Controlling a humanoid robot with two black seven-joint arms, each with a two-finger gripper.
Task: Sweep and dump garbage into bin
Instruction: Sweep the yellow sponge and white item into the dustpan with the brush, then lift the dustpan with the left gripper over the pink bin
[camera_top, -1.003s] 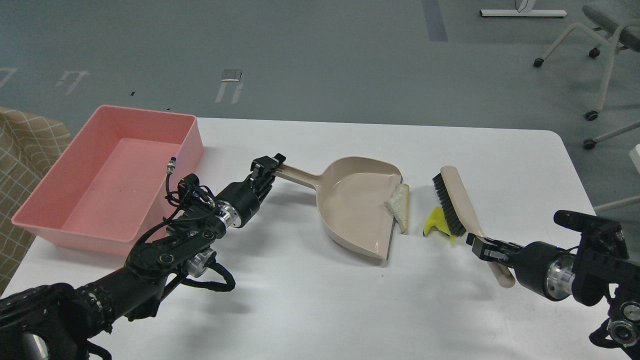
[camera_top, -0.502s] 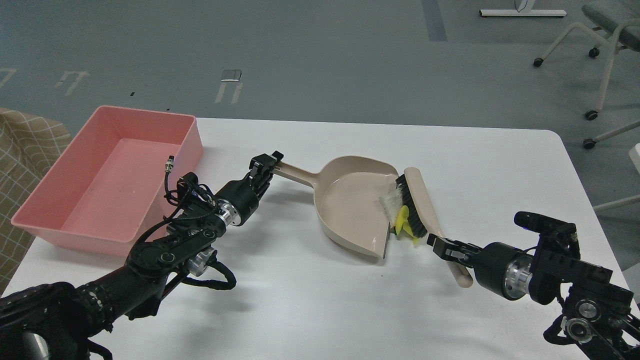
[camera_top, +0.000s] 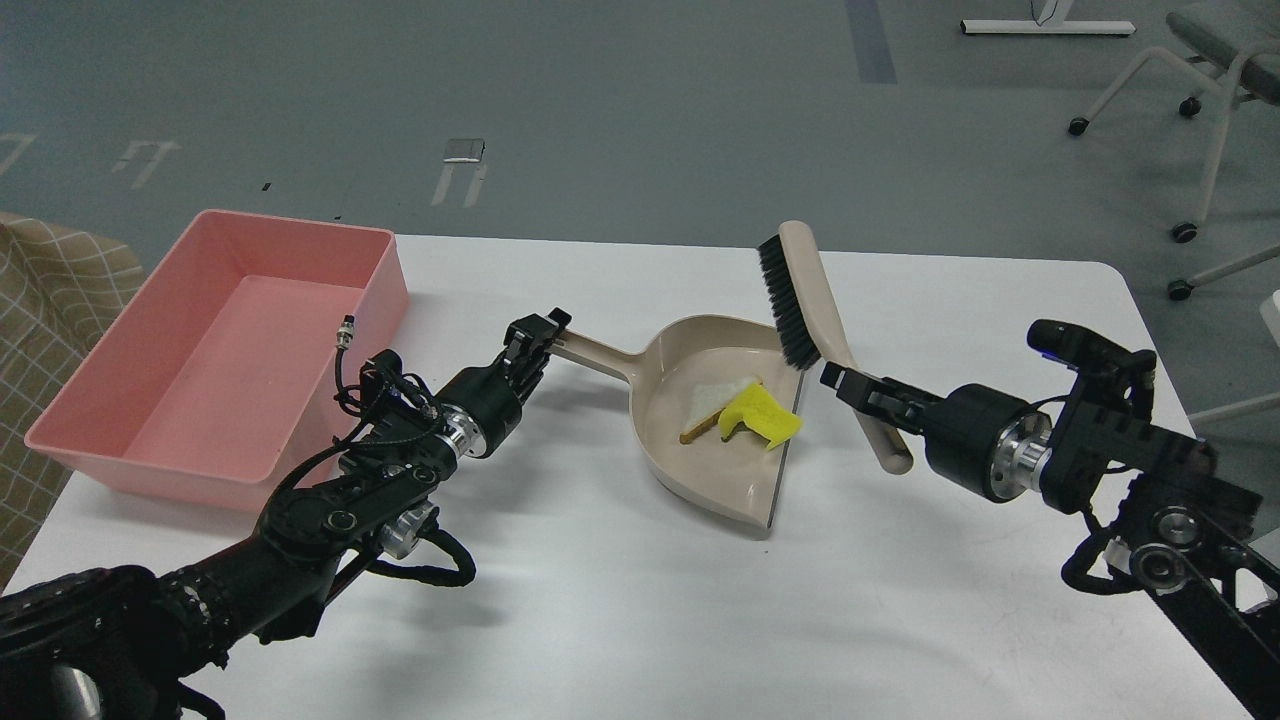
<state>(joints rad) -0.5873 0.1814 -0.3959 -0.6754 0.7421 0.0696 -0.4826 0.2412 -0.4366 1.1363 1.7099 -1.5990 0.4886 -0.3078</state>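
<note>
A white surface (camera_top: 620, 600) fills the middle. At nine o'clock, beige checked fabric (camera_top: 50, 300). At one to two o'clock, a grey-framed rolling chair (camera_top: 1200, 90) stands on grey floor (camera_top: 600, 100).

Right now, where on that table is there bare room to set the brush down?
Bare tabletop lies in front of the dustpan, between both arms, and behind it along the far edge. It is crowded around the dustpan, left gripper and pink tub.

Both arms matte black, built of cylindrical links with bright silver wrist collars behind the fingers (camera_top: 535, 335). Left arm (camera_top: 350, 500) carries looped black cables and a small silver connector; right arm (camera_top: 1090, 450) shows round joint caps.
</note>
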